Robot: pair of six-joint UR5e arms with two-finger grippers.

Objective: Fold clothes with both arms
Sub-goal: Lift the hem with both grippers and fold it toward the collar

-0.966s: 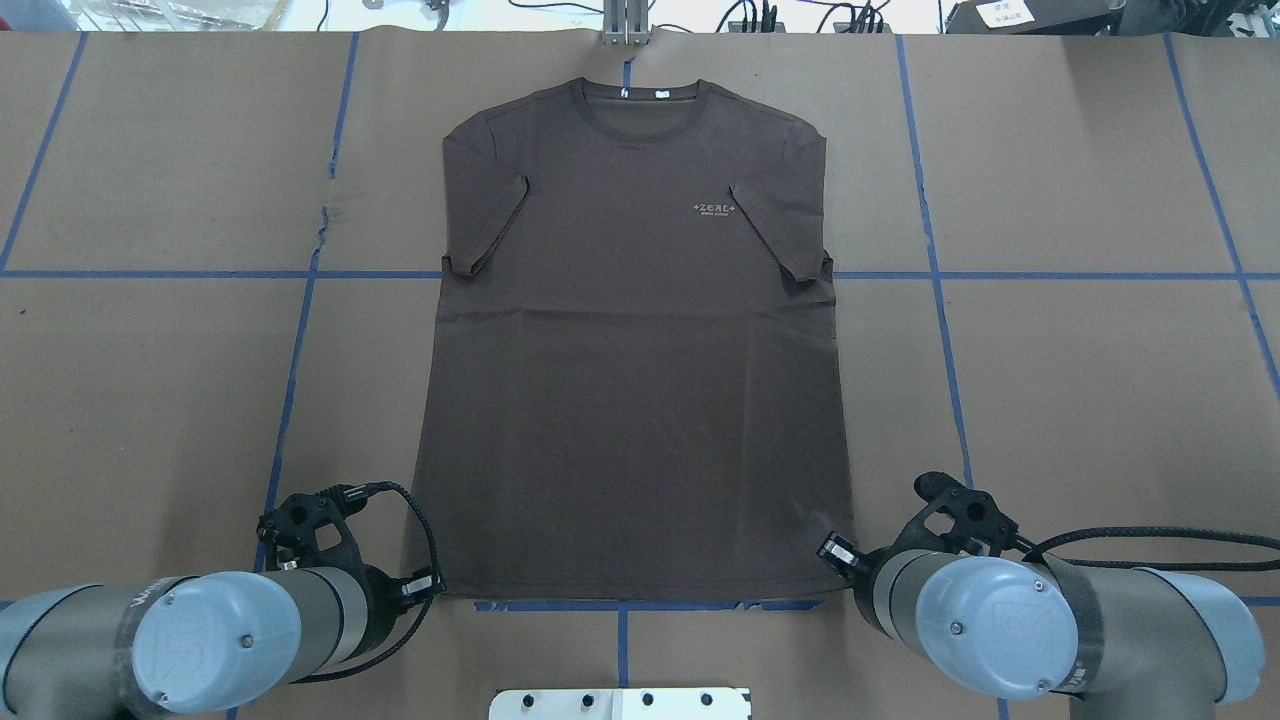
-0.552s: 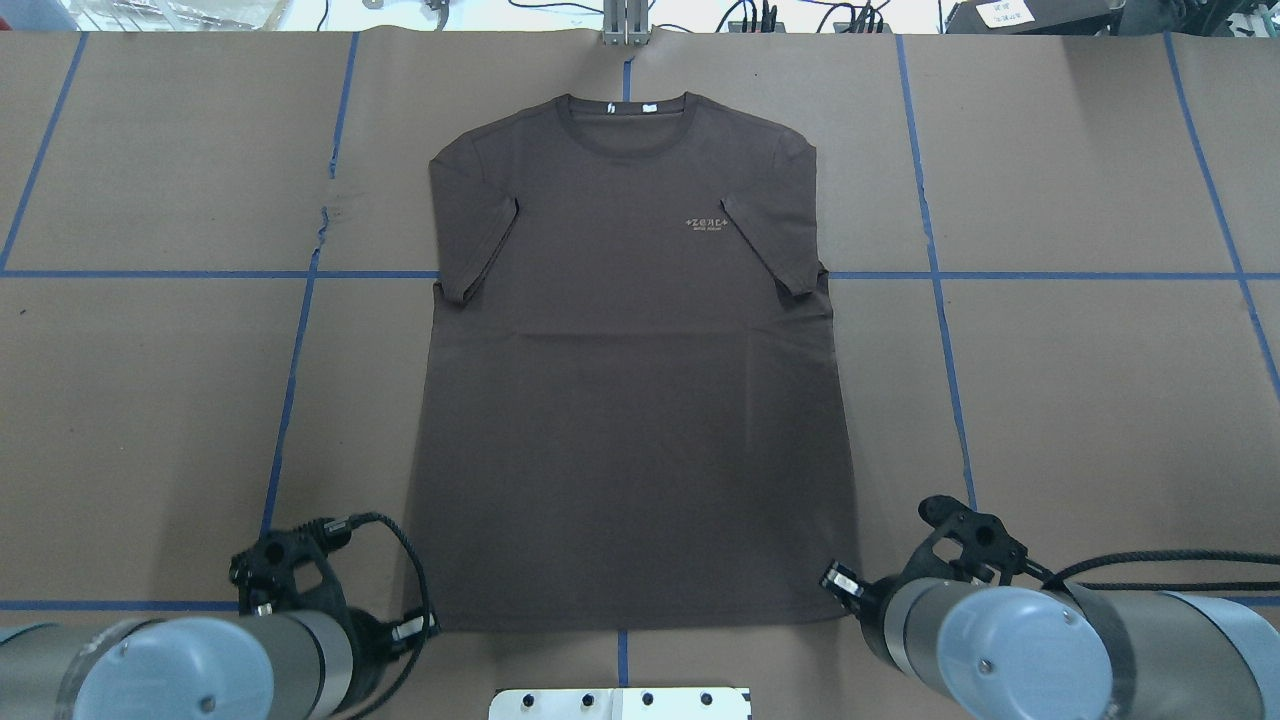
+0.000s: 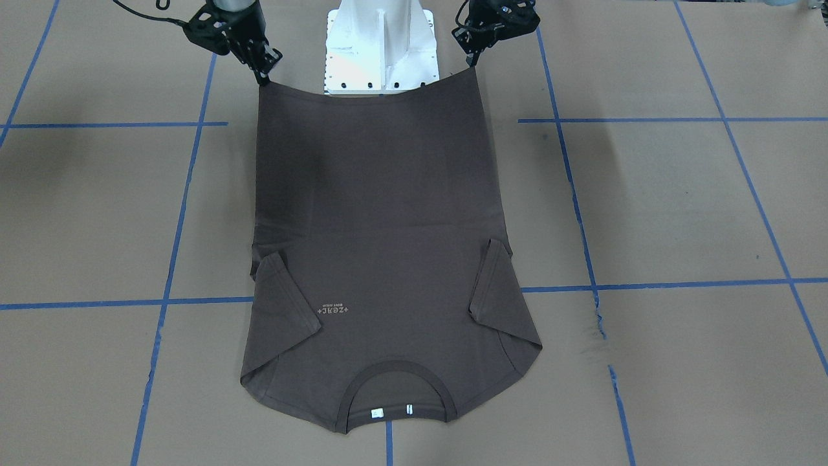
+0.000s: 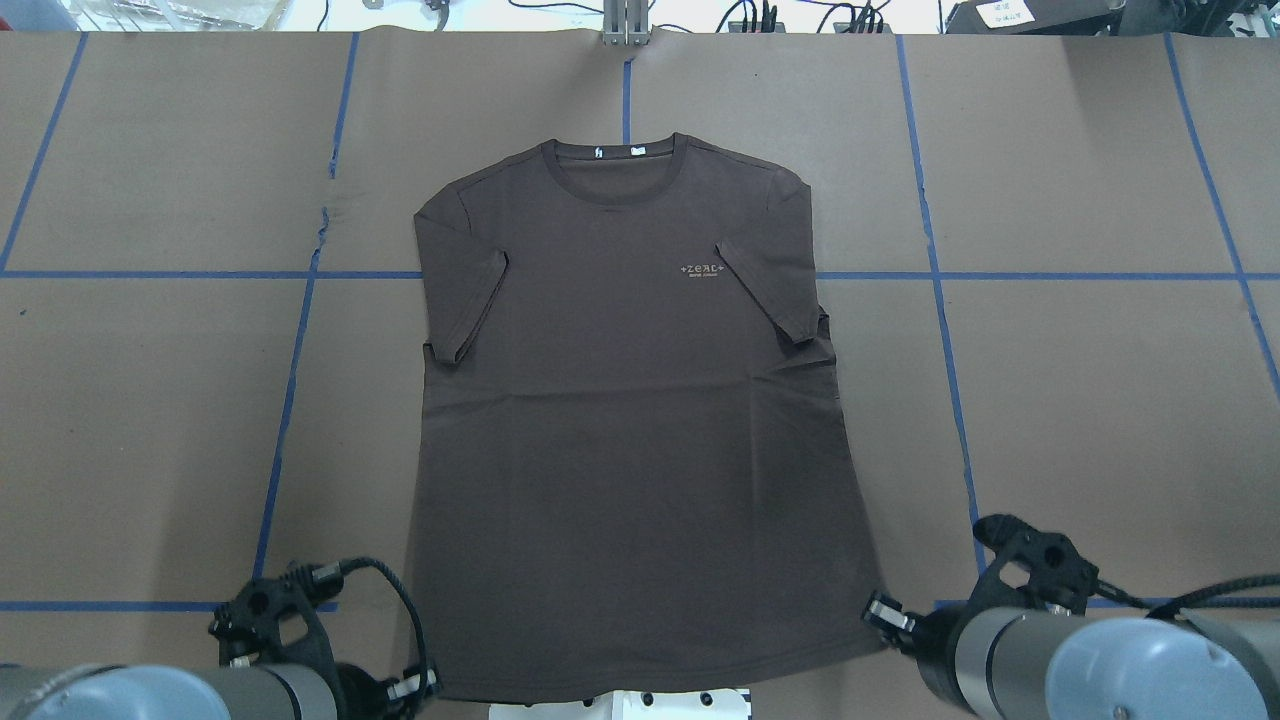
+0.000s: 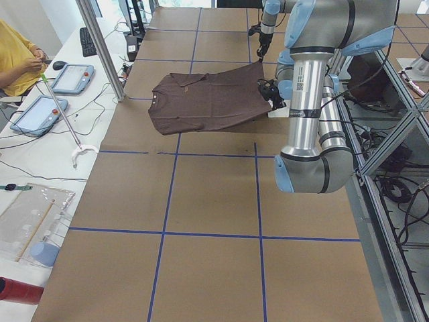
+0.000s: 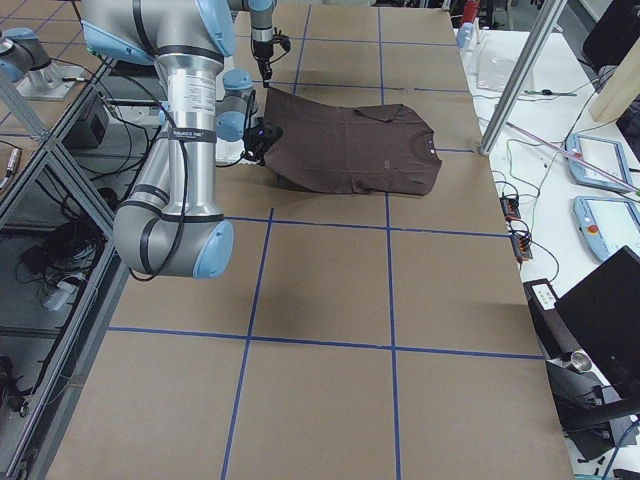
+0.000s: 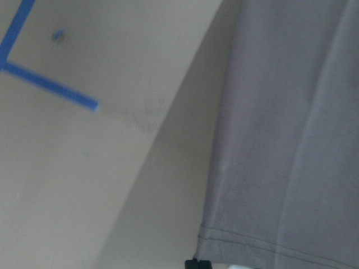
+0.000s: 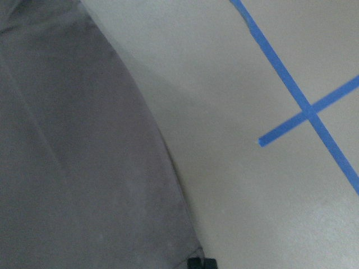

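T-shirt (image 4: 630,400) lies face up, sleeves already turned inward; left gripper (image 3: 474,63) and right gripper (image 3: 263,76) each clamp a lifted hem corner. Hem-to-collar fold apparently remains.

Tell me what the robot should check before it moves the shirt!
1. Left gripper pinches a hem corner of the shirt: ok.
2. Right gripper pinches the other corner: ok.
3. Hem raised off the table: ok.
4. Collar end lying flat: ok.
5. Sleeves folded in on the chest: ok.
6. How firm the grip is: cannot tell.
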